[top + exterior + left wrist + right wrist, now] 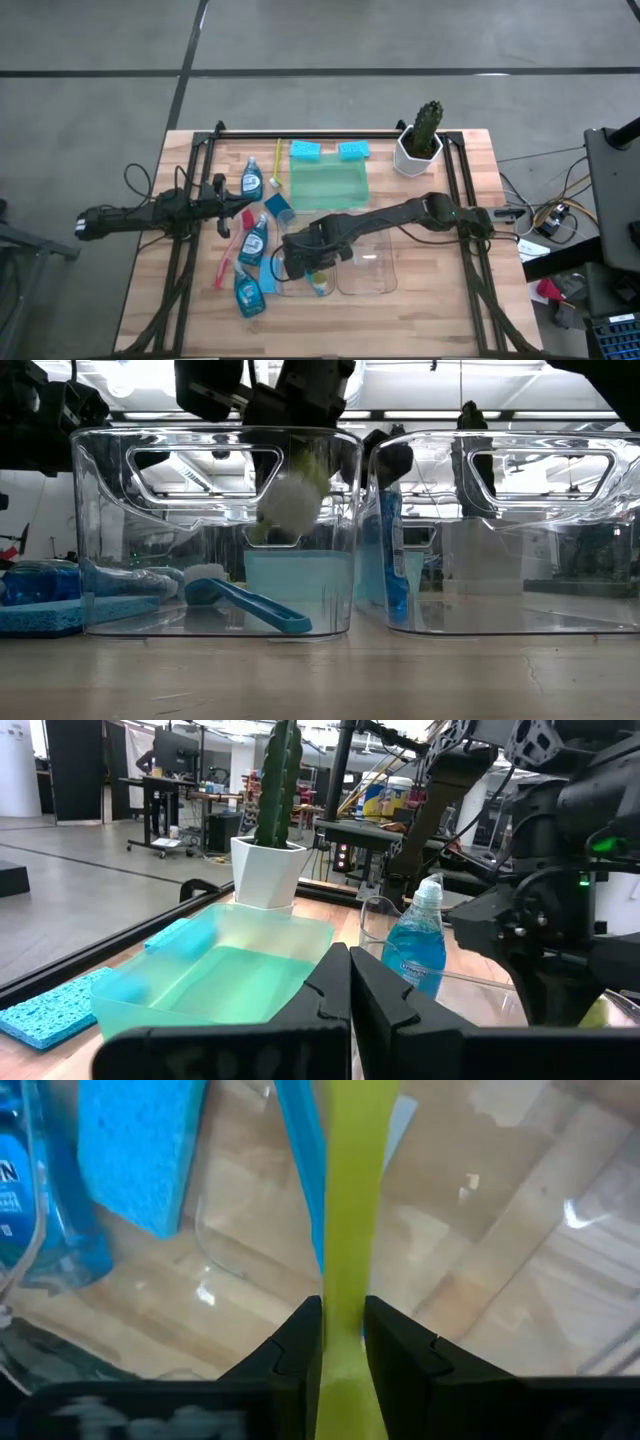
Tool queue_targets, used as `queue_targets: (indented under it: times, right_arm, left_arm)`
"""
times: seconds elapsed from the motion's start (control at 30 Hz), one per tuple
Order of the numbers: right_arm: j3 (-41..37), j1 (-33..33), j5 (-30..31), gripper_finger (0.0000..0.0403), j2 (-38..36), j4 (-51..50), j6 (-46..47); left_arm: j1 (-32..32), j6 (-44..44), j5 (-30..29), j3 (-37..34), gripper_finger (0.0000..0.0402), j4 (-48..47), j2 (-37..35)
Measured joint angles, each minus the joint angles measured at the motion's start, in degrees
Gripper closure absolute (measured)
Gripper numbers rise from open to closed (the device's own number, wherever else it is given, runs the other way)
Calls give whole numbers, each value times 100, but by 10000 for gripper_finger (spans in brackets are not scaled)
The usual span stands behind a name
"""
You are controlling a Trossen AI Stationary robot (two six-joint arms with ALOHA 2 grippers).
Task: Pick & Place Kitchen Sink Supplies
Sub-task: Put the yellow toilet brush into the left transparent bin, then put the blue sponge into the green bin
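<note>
Right pincer pinching the yellow-green brush by its handle, fingers pressed on either side of it; the handle runs straight out from between the tips. Likely held this way so the brush can be lowered head-first into the left clear bin. Low view: the white bristle head hangs directly below the pincer, inside the bin, above the floor and not yet resting.

Just below the pincer, on the bin floor, lies a blue brush, already placed. A bottle of blue liquid stands just beside the pincer, across the bin wall, apparently in the second clear bin. Outside the bin, near the pincer, a blue sponge lies on the worktop, next to more bottles and a red-pink brush still to collect.

Beyond the pincer: the green tray, then two blue sponges at its far edge and another yellow-green brush beside it. Cactus in a white pot is farthest, not part of the job.

Left pincer pressed together, empty, parked well off to the side over the worktop's left part, facing the tray.

Judgement: the drop is nearly done; release once the head is low enough.
</note>
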Motion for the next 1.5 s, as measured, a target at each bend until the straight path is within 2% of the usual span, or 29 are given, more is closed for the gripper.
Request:
queue_targets:
  times: [0.33,0.67,1.03,1.2,1.37,1.5]
  right_arm:
    - [-83,2,-132,307,0,23,-80]
    - [607,-123,45,290,-52,32,-1091]
    - [1403,-368,43,316,-71,20,-1510]
    - [1409,-514,43,328,-232,158,-1579]
    - [1421,-663,77,338,-381,152,-2022]
    - [1421,-756,324,349,-563,108,-2313]
  left_arm:
    - [-1,2,0,-1,401,-1,0]
    - [0,2,-1,-1,401,0,0]
    - [0,0,0,-1,401,0,0]
    - [0,2,0,-2,401,2,-2]
    - [-2,2,0,-2,401,2,-2]
    - [0,1,0,0,401,2,-2]
